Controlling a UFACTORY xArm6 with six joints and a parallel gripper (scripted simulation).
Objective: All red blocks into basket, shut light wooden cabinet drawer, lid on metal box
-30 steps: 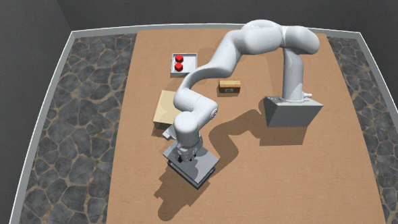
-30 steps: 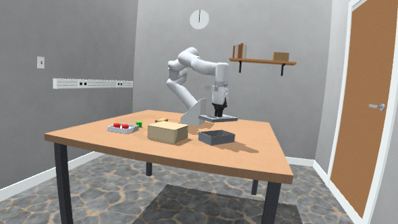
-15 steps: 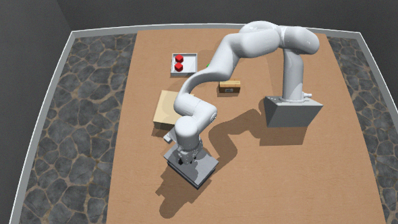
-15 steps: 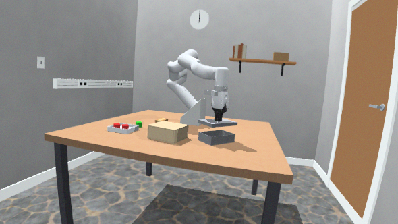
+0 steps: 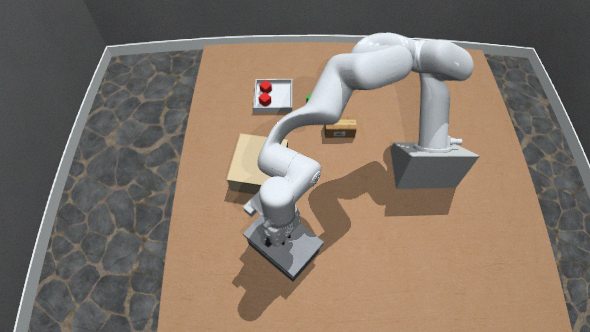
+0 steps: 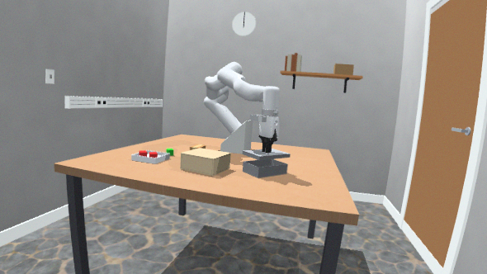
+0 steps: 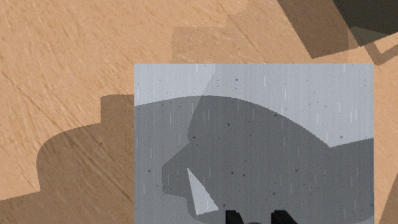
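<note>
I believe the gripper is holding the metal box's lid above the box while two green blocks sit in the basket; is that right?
Not quite: the two blocks in the basket are red, as the top view shows. The gripper does hold the lid above the metal box.

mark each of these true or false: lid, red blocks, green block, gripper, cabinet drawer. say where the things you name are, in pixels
1. The lid [image 5: 305, 246] [image 6: 276, 154] [image 7: 300, 175] is seated on the metal box [image 6: 265, 169]. False: it is held above the box, with a gap between.
2. Two red blocks are in the basket [image 5: 272, 109] [image 6: 149, 160]. True.
3. The green block [image 5: 307, 98] [image 6: 170, 152] is in the basket. False: it is on the table beside it.
4. The gripper [image 5: 277, 242] [image 6: 267, 151] [image 7: 255, 218] is above the metal box. True.
5. The cabinet [image 5: 340, 131] [image 6: 197, 149] has its drawer pulled wide open. False: no drawer sticks out.
</note>
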